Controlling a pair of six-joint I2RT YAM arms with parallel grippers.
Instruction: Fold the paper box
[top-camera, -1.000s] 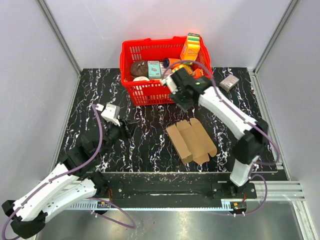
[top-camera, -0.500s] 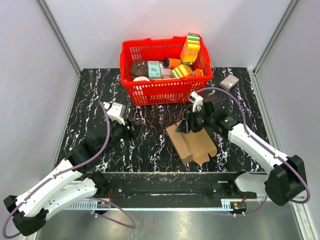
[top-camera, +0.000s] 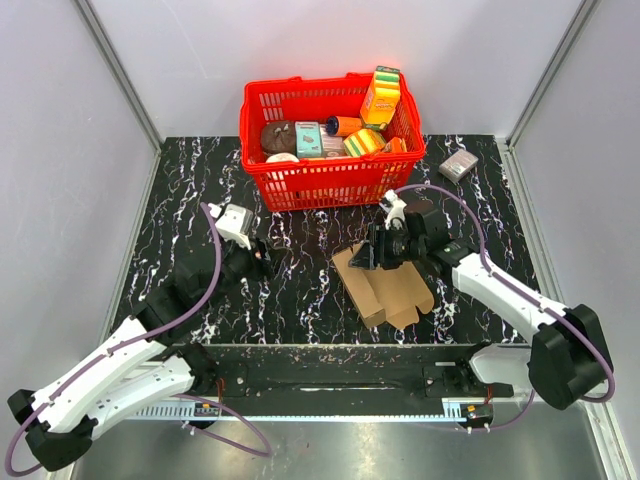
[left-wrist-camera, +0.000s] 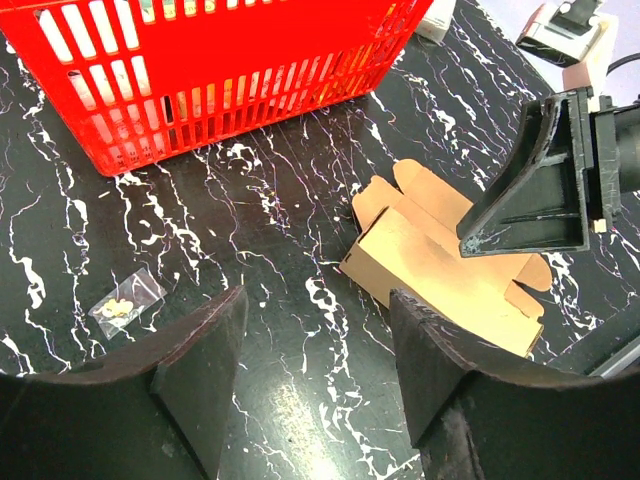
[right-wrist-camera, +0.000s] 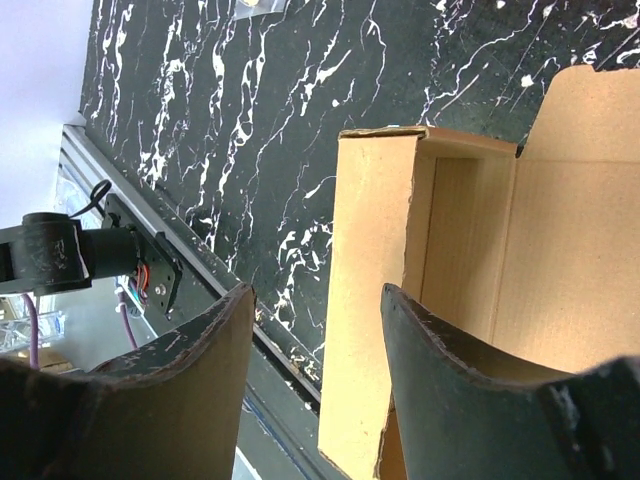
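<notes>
Right gripper (right-wrist-camera: 315, 290), jaws apart, has dropped from the red plastic basket (top-camera: 320, 185) of colourful packages (top-camera: 380, 95) to the brown cardboard box (top-camera: 397, 285). Left gripper (left-wrist-camera: 315, 300) gapes empty too.

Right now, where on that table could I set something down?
Bare tabletop lies left of the red basket, and between the left gripper and the paper box. It is crowded between basket and box, where the right gripper hangs.
</notes>
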